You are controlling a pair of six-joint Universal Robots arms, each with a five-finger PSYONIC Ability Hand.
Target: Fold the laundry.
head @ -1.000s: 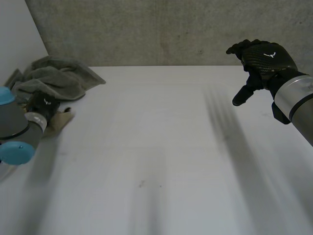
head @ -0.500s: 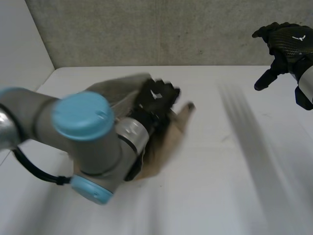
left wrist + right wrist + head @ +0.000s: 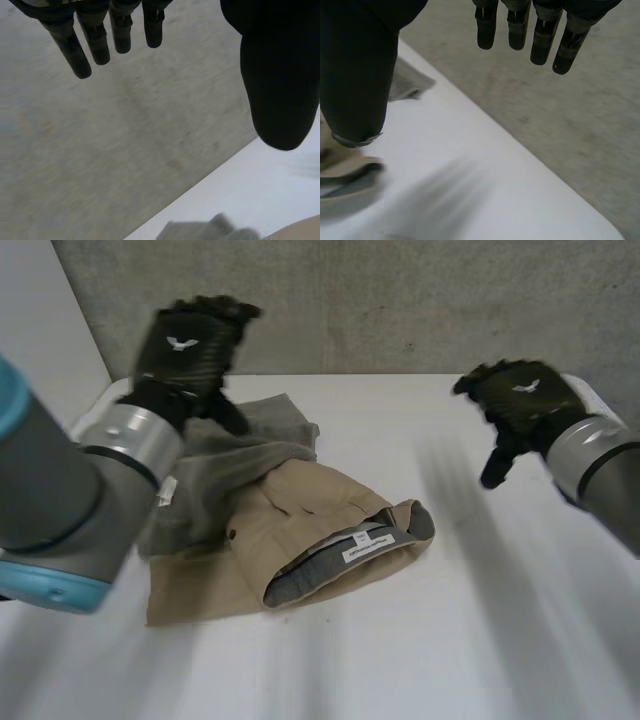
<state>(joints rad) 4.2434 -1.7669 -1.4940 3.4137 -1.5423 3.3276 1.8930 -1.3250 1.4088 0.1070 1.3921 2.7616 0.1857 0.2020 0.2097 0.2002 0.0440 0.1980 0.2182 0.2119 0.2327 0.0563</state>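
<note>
Concrete wall [image 3: 350, 300] behind, white surface [image 3: 480, 640] in front. Tan trousers [image 3: 300, 525] lie crumpled left of centre, waistband gaping toward your right hand [image 3: 520, 400]. A grey garment [image 3: 215, 470] overlaps their far side. Your left hand [image 3: 190, 345] hangs above the grey garment; the right is well apart over bare surface. Both have straight fingers and hold nothing. Risk: grasp at the overlap and you likely pinch both cloths, dragging the grey one along. Risk: the pile sits near the surface's left edge, so a pull that way could spill it.
</note>
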